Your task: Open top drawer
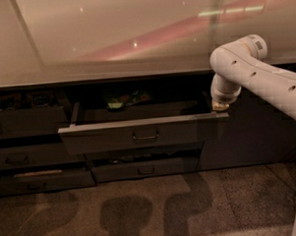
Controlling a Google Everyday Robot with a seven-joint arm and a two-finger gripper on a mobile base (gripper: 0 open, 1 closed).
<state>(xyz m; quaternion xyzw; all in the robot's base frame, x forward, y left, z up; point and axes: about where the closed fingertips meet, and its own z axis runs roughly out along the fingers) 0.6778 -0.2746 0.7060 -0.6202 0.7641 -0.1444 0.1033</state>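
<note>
The top drawer [114, 136] is a long, shallow dark grey drawer pulled out from under the counter, with a small loop handle [145, 137] at the centre of its front. Grey side walls show at both ends. Green and dark items [120, 100] lie at its back. My white arm reaches in from the right. Its gripper [219, 105] hangs just above the drawer's right front corner.
A pale glossy countertop [110, 38] runs above. Narrower dark drawer fronts [20, 120] stack at the left, and one lower drawer [143, 168] stands slightly open beneath. A plain dark cabinet door [247, 135] is on the right. Speckled floor [142, 209] lies in front.
</note>
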